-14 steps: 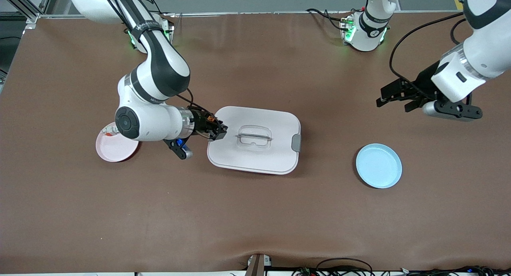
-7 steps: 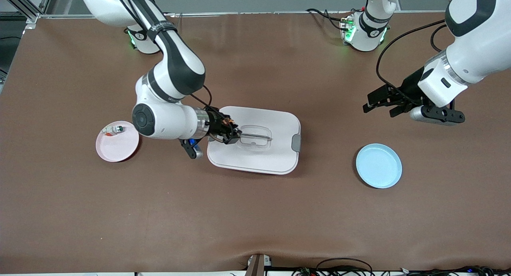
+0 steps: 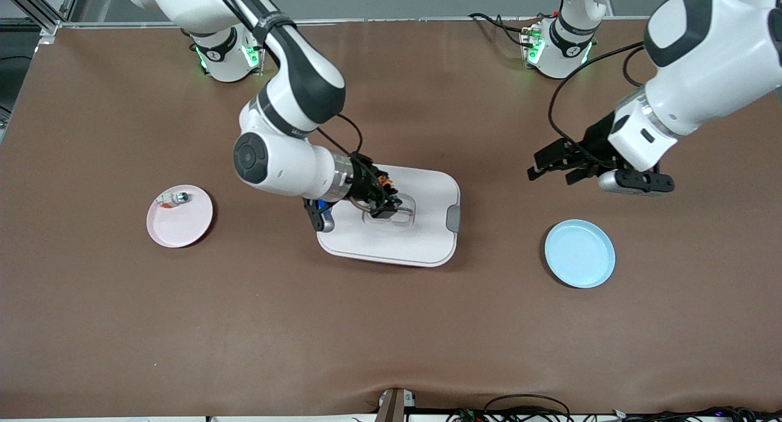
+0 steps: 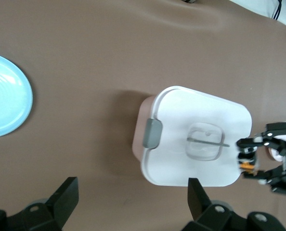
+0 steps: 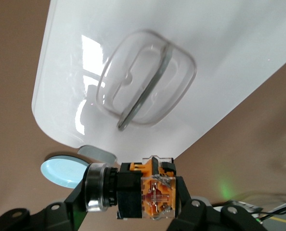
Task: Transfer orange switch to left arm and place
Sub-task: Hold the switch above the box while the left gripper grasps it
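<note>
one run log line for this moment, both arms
right gripper: shut on orange switch, over box lid | left gripper: open, empty, over bare table between box and blue plate | handover: not yet

Right end effector (image 5: pixel 148 211) gripping orange switch (image 5: pixel 155 190), above white box (image 5: pixel 220 62)

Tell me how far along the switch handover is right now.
Done: the right gripper is shut on the orange switch, off the pink plate. In hand: it carries it over the box. Left: passing it to the open left gripper, over bare table near the blue plate.
</note>
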`<control>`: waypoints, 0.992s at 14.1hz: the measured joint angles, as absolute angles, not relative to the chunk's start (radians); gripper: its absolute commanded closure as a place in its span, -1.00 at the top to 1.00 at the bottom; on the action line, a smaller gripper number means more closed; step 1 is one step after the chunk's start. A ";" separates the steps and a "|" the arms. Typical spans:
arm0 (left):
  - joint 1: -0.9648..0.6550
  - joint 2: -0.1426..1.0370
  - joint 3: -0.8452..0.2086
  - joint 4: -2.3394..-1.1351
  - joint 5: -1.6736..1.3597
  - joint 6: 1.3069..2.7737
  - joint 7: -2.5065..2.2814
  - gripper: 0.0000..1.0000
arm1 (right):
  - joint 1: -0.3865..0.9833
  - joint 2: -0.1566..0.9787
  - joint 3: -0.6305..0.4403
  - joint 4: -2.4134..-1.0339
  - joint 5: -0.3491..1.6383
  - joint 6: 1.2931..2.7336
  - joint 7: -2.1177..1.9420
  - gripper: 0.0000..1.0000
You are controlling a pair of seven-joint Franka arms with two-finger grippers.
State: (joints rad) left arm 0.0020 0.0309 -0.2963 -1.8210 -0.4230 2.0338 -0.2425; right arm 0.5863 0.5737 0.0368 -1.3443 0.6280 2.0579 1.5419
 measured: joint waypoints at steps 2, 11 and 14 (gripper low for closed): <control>0.001 0.031 -0.337 -1.854 -0.424 2.098 -0.295 1.00 | 0.628 0.600 0.037 -1.304 0.630 2.125 1.666 -1.00; -0.001 0.034 -0.471 -1.992 -0.626 2.386 -0.346 0.69 | 0.701 0.669 0.036 -1.194 0.631 2.264 1.890 -1.00; -0.001 0.049 -0.500 -2.026 -0.677 2.428 -0.307 0.57 | 0.708 0.681 0.036 -1.179 0.631 2.273 1.910 -1.00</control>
State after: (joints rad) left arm -0.0013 0.0487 -0.5001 -2.0262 -0.6771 2.4281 -0.3072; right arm 0.7081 0.6814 0.0365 -1.1790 0.6309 2.2728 1.9102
